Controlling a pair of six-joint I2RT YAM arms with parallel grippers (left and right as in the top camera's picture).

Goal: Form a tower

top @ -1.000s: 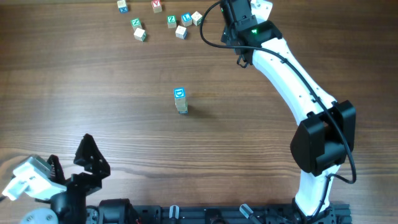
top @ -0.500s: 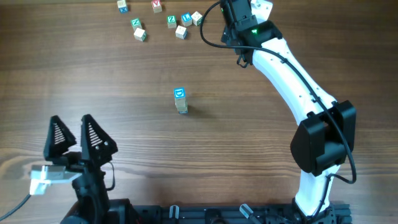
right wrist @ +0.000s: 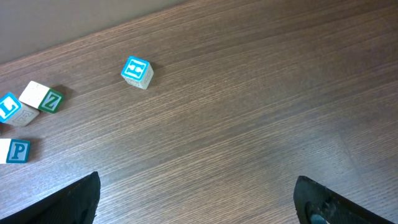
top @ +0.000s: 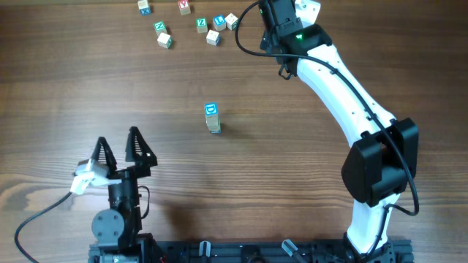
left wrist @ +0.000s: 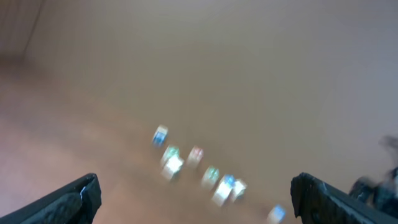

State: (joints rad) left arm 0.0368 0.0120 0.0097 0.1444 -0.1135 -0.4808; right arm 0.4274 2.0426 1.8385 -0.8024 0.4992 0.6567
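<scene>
Swinging up from the 8 o'clock corner of the bench [top: 292, 204], our left arm [top: 115, 215] has turned and now stands toward 9 o'clock with its fingers aimed toward 12. The left wrist view is smeared with motion blur, so we judge the arm is not yet settled. Our right arm [top: 344, 95] has not shifted at all and reaches out to about 1 o'clock. The left tool [top: 118, 145] is spread fully wide and has nothing between its fingers. The right tool [right wrist: 196, 186] is likewise fully spread and empty, hanging over bare wood. The tower [top: 212, 118] stands alone near the middle of the bench, a touch toward 12, well apart from both tools. It is a narrow stack with a blue face on top, and from above we cannot count its cubes. We take the left arm's swing as a set-up move only, since no cube has been picked up and the building has yet to go on. The loose cubes [top: 213, 36] lie scattered along the 11 to 12 o'clock edge, close to the right tool. In the right wrist view we read a blue L [right wrist: 9, 106], a green Z [right wrist: 52, 101] and a blue P [right wrist: 18, 151]. The glyph on the tower's top face and the letters seen from overhead are too small to read.
</scene>
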